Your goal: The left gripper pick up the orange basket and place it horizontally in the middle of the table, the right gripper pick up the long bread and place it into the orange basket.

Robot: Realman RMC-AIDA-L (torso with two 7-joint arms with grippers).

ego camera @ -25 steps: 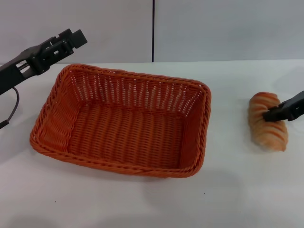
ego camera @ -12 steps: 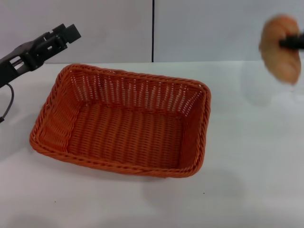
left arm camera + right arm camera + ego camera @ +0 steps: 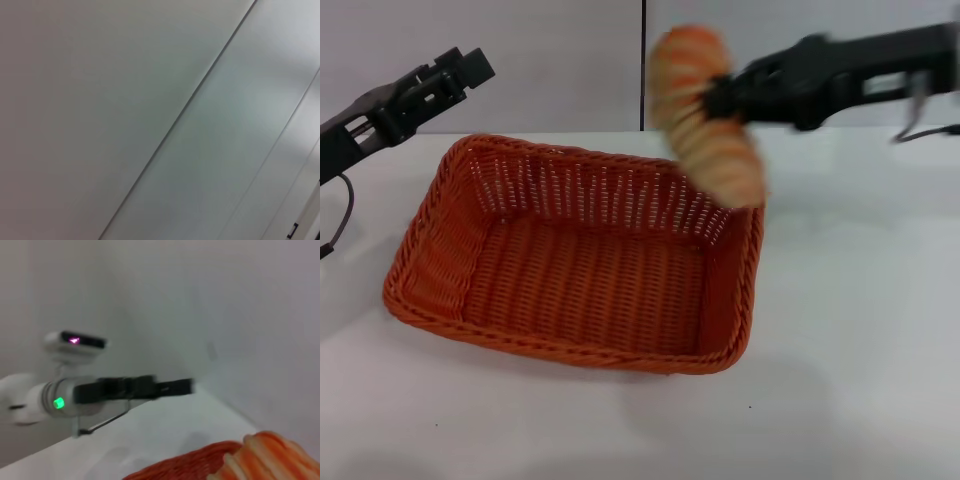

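The orange basket lies lengthwise on the white table, left of the middle, with nothing in it. The long bread hangs in the air over the basket's far right corner, with my right gripper shut on its middle, reaching in from the right. My left gripper is raised beyond the basket's far left corner, open and holding nothing. In the right wrist view the bread shows above the basket rim, with the left gripper and its green-lit silver arm farther off. The left wrist view holds only wall.
A grey panelled wall with a dark vertical seam rises behind the table. Bare white tabletop lies to the right of the basket and in front of it. A black cable hangs below the left arm.
My right gripper has lifted the bread from the table at the right and swung it left to above the basket's far right corner. The left arm has barely moved.
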